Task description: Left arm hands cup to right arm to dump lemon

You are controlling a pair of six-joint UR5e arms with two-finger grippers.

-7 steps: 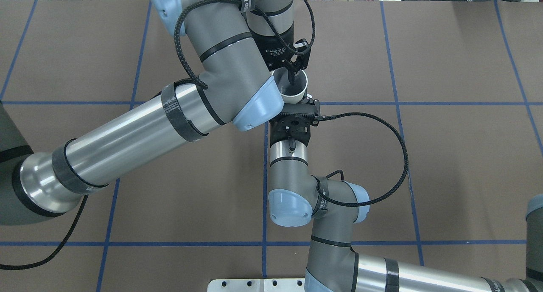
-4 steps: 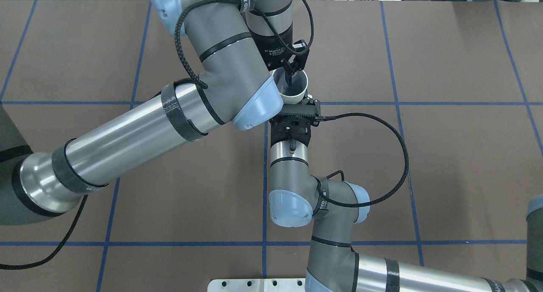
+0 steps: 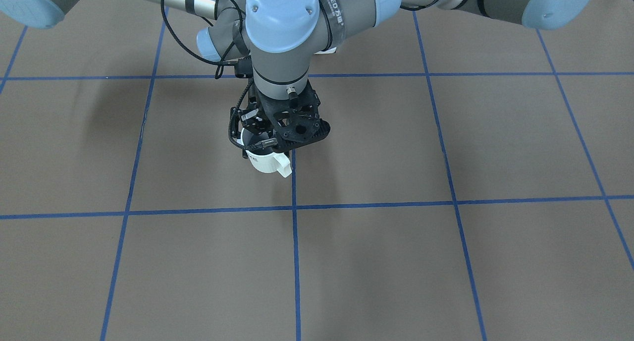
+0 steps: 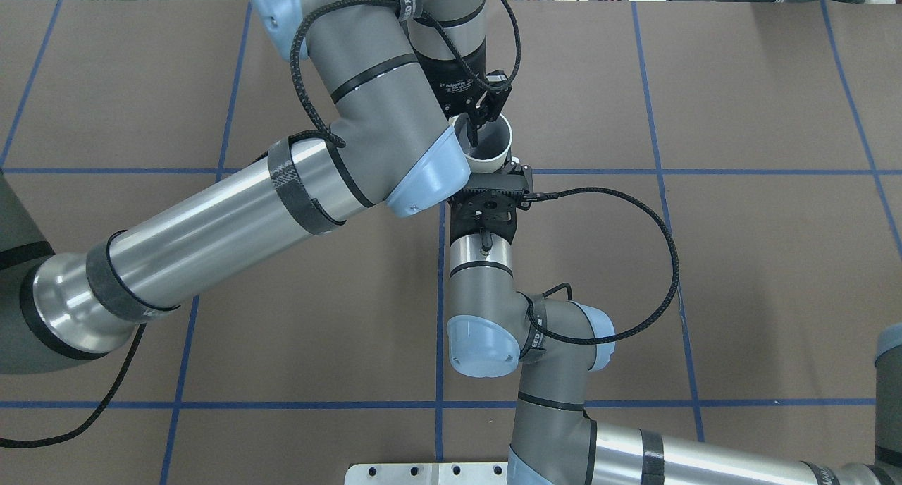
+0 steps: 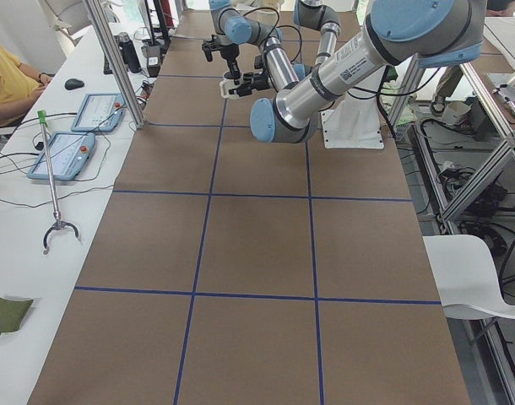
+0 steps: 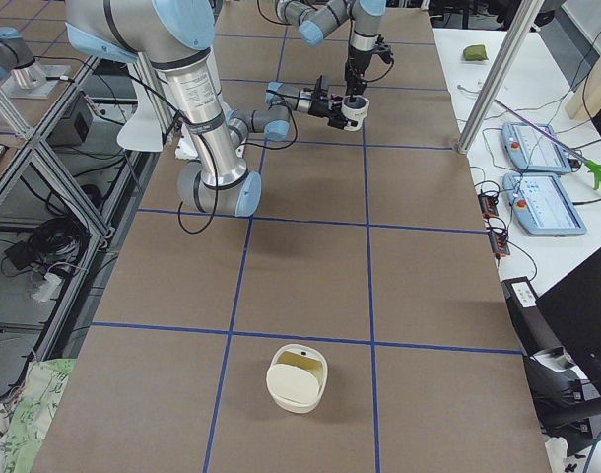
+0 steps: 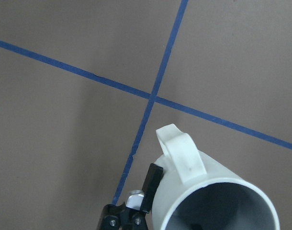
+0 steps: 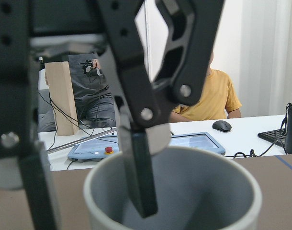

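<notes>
Hanging mouth-up, cup [image 4: 488,163] is clamped side-on by right gripper [image 4: 493,169] — left gripper [image 4: 468,127], directly above, is spread astride the rim; withdrawal is judged straight upward.

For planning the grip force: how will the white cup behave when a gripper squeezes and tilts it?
The cup looks rigid and thick-walled, so it should not flex, though a drop may chip it. Its smooth wall is probably slippery. Its handle likely stops rolling.
</notes>
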